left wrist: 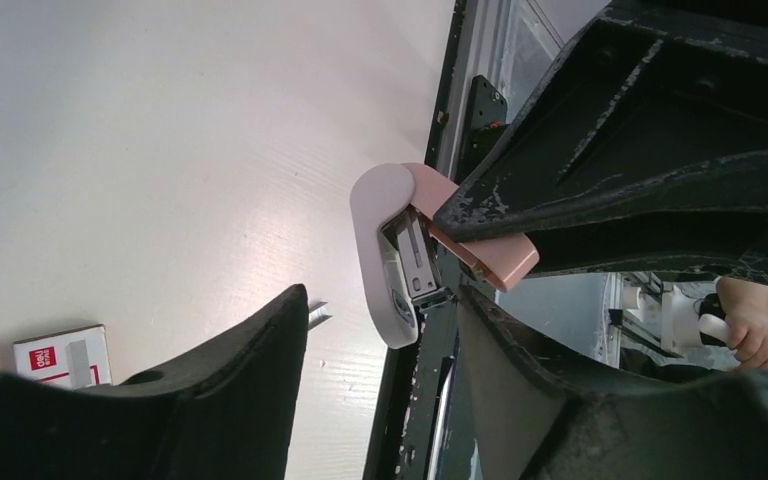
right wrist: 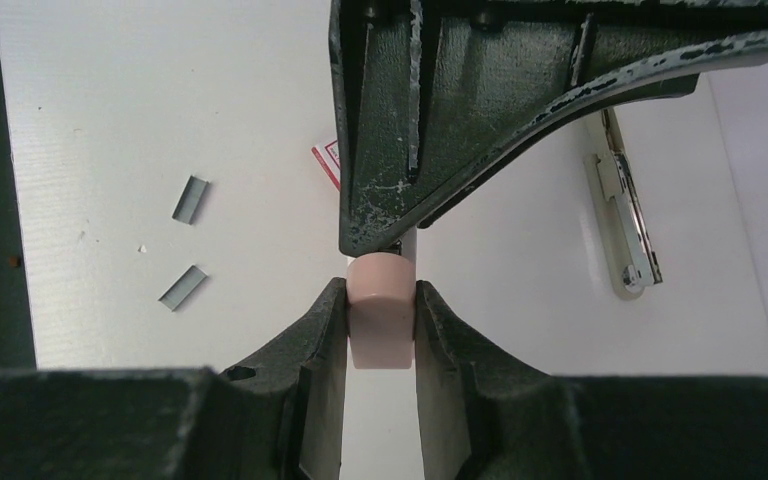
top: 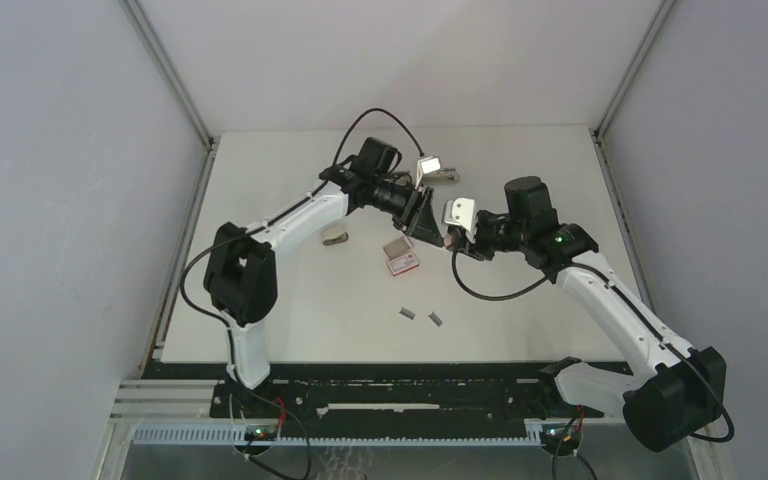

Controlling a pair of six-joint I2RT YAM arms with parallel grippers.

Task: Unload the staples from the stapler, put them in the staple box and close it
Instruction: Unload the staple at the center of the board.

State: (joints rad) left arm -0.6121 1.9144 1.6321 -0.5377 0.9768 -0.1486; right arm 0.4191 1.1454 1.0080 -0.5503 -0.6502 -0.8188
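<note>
The stapler (right wrist: 380,330) clamped in right pincer (right wrist: 380,290); left pincer (left wrist: 380,295) spread wide beside it; staples (right wrist: 190,199) lie on table (right wrist: 110,100), apart from both.

A matte white tabletop (top: 290,300) filled the middle of the top view. Plain pale grey wall panels (top: 60,200) closed it in at left, right and rear. Slim aluminium corner posts (top: 165,65) slanted through the upper corners. A black metal rail (top: 410,370) crossed the lower frame above a white slotted plastic duct (top: 360,435). The light was soft and even.

Pink stapler (right wrist: 380,310) mostly behind left fingers (right wrist: 480,110); red-and-white box (right wrist: 326,162) a sliver.
</note>
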